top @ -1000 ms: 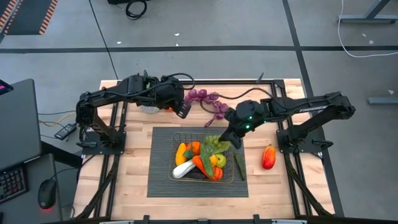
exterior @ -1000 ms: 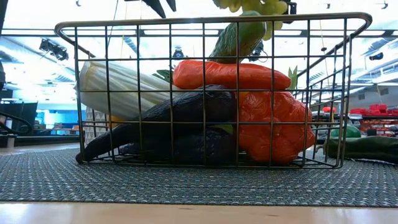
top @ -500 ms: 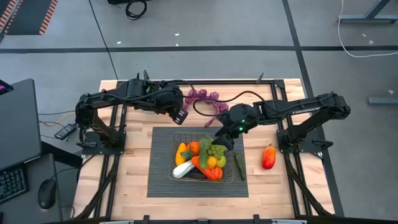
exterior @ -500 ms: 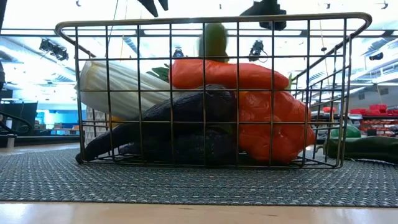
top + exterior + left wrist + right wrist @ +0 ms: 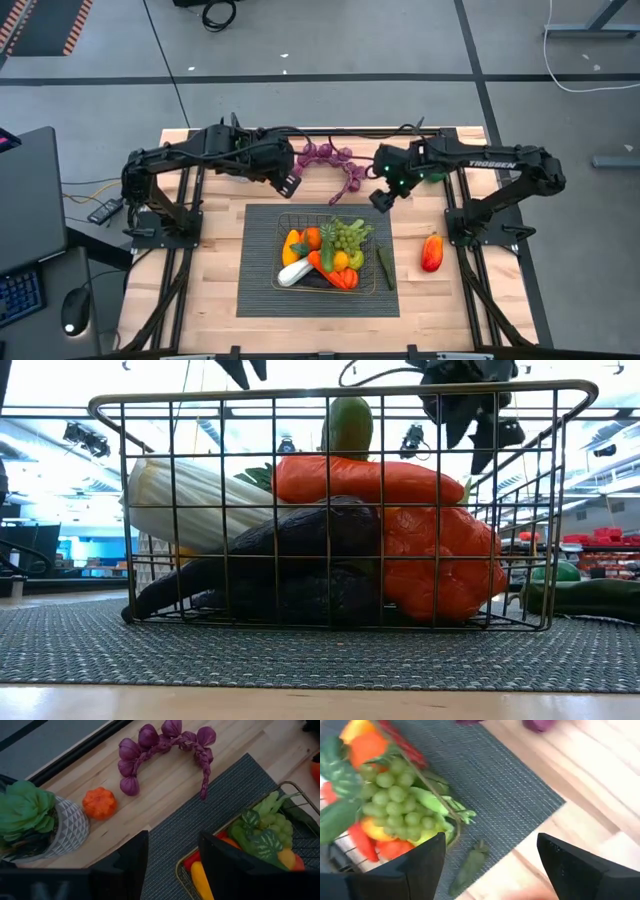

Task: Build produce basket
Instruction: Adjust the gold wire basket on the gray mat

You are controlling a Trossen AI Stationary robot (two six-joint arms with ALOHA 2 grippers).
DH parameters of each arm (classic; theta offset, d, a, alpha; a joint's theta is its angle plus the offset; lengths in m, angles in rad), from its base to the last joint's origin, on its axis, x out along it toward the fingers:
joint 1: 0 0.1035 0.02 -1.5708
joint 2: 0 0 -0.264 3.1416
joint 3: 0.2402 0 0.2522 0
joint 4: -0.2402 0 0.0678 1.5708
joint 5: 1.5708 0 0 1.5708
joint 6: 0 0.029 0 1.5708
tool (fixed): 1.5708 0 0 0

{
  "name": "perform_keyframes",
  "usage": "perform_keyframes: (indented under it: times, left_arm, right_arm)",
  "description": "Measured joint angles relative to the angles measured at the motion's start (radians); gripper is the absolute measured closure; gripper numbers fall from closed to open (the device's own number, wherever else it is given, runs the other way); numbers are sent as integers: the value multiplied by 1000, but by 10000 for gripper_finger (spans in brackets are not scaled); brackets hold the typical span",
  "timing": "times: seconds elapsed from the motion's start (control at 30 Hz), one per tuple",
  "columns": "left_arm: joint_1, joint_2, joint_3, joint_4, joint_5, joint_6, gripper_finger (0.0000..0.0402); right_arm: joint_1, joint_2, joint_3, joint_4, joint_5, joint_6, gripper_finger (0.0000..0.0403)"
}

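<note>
Wooden table (image 5: 215, 290), dark mat (image 5: 262, 295) at centre. Green grapes (image 5: 346, 238), a second ago in the right gripper (image 5: 381, 198), now lie atop the produce in the wire basket (image 5: 287, 217); that gripper has moved away, fingers apart and empty. Left gripper (image 5: 291, 186) hovers just behind the mat, part-open, empty. Red pepper (image 5: 432, 252), cucumber (image 5: 385, 267) and purple string (image 5: 333, 160) remain outside.

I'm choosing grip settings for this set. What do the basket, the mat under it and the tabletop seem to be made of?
Basket: thin metal wire with a brass-coloured sheen, open square mesh. Mat: dark woven material, probably vinyl or fabric, with a fine ribbed texture. Tabletop: light wood, seemingly butcher-block, with visible plank seams and a matte finish.
</note>
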Motion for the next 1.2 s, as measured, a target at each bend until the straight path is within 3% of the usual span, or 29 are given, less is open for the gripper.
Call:
perform_keyframes:
  times: [0.13, 0.4, 0.87, 1.2]
  left_arm:
    - [10, 0, 0, 0, 0, -10, 221]
    - [10, 0, 0, 14, -3, -20, 220]
    - [10, 0, 0, 12, -4, -19, 219]
    - [10, 0, 0, 5, -4, -18, 218]
  right_arm:
    - [-26, 0, 0, 84, -74, -79, 87]
    - [30, 81, 0, 145, 16, -276, 90]
    - [30, 257, 0, 228, -52, -344, 90]
    - [27, 295, 0, 237, 1, -364, 90]
